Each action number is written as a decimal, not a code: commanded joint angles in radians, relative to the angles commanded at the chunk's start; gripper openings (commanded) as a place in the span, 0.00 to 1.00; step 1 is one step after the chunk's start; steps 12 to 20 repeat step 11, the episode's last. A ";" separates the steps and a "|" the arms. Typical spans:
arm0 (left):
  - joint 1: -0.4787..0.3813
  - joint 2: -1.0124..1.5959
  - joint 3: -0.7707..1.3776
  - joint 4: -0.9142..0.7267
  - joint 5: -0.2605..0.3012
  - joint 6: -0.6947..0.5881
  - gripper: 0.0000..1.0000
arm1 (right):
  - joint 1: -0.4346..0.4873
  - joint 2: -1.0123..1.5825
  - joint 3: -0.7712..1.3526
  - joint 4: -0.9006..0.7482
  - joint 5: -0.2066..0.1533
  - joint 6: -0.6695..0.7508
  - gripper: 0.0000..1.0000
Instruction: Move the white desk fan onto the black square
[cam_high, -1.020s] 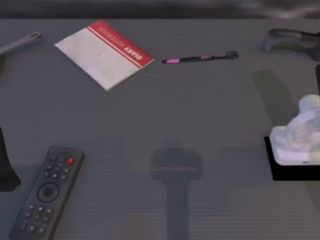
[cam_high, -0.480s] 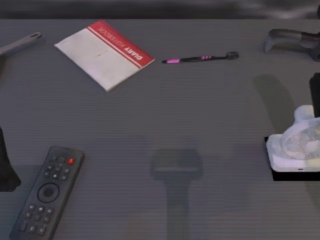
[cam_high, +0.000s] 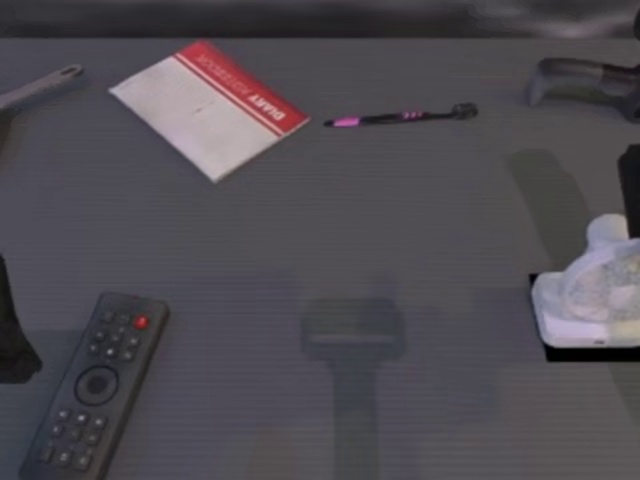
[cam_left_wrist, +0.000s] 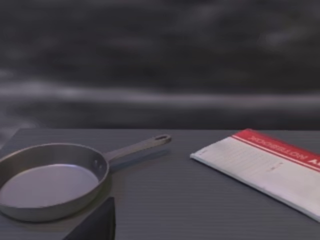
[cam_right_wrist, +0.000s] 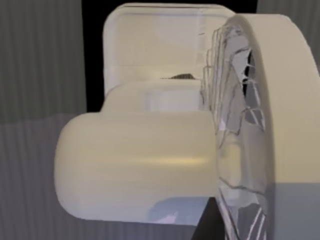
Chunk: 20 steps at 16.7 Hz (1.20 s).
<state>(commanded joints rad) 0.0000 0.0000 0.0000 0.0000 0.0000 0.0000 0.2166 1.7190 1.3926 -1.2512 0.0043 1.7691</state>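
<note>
Sitting at the right edge of the table, the white desk fan has its base over the black square, with black showing along its near and left sides. A slip is the risk I would judge most likely: the fan is top-heavy, its round head leaning over the base, so a sideways tug on release could tip it or drag the base off the patch. The base also reaches toward the far edge of the square, so little margin is left there.

The right wrist view looks straight onto the fan's motor housing and grille from very near, so the right gripper must be just beside or above the fan; its fingers show only in part, at the fan, and I cannot tell whether they grip or gape.

The left gripper is parked low at the table's left edge, beside the remote.
</note>
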 joint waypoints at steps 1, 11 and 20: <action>0.000 0.000 0.000 0.000 0.000 0.000 1.00 | 0.000 0.000 0.000 0.000 0.000 0.000 0.68; 0.000 0.000 0.000 0.000 0.000 0.000 1.00 | 0.000 0.000 0.000 0.000 0.000 0.000 1.00; 0.000 0.000 0.000 0.000 0.000 0.000 1.00 | 0.000 0.000 0.000 0.000 0.000 0.000 1.00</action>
